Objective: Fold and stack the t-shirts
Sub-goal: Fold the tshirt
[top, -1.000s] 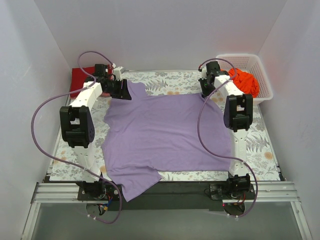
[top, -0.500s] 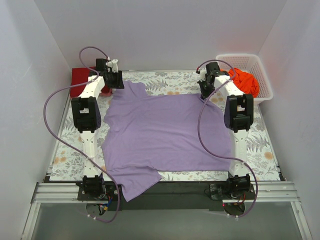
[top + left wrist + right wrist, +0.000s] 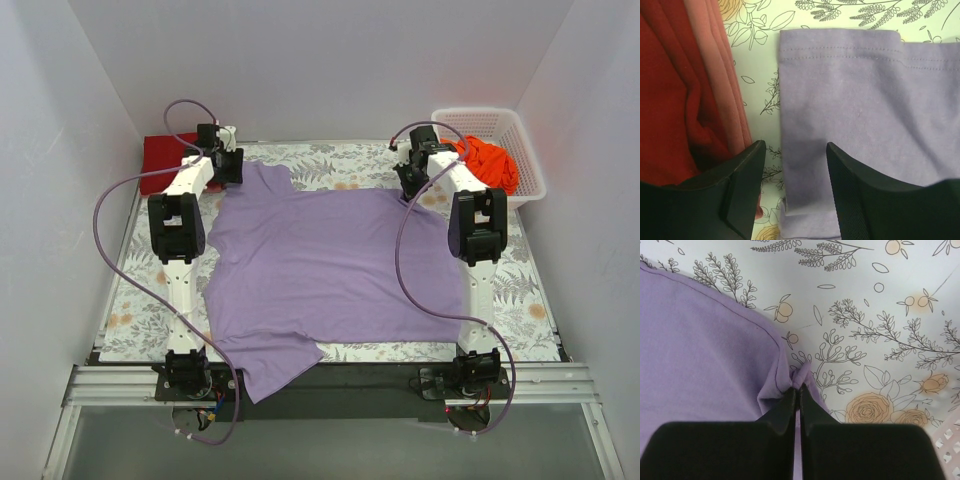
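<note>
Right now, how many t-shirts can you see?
3: the lavender t-shirt spread flat in the middle, the dark red t-shirt far left, the orange t-shirt in the white basket far right. More may be hidden.

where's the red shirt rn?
Top view: dark red shirt lies at the far-left corner, just left of the left gripper and the sleeve of the lavender shirt.

Purple shirt [image 3: 330, 260] soft matt cloth; red shirt [image 3: 670, 100] same; left tool fingers [image 3: 735, 200] matt blk plastic
</note>
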You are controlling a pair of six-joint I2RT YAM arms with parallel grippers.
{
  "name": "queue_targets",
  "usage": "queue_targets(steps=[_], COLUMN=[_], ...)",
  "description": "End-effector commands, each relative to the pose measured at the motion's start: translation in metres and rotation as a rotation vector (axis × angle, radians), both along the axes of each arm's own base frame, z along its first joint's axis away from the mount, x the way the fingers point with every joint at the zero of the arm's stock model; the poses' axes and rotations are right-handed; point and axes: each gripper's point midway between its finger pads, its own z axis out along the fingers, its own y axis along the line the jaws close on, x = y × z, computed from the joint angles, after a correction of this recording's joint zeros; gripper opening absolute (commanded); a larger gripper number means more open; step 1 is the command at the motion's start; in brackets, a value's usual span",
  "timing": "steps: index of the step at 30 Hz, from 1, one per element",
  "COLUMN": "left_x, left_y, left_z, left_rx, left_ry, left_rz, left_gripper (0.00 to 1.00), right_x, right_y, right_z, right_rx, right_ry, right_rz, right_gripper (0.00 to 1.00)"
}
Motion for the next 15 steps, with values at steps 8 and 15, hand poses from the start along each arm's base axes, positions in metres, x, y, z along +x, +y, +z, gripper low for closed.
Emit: queue_targets(steps=[8, 15], left_x=[-0.026, -0.038], left_y=[-0.025, -0.041], left_z=[0.007, -0.014], left_rx=[-0.023, -0.063], left_ry=[0.06, 0.136], left_rz=[-0.087, -0.1], left_gripper=[0.51, 0.45], right_x=[0.012, 0.017], right_y=[-0.01, -0.016], right_z=[0.043, 0.057], right_rx=[-0.031, -0.044], right_ry=[-0.114, -0.157], right_rz=[0.003, 0.012], right_gripper=[0.01, 0.01])
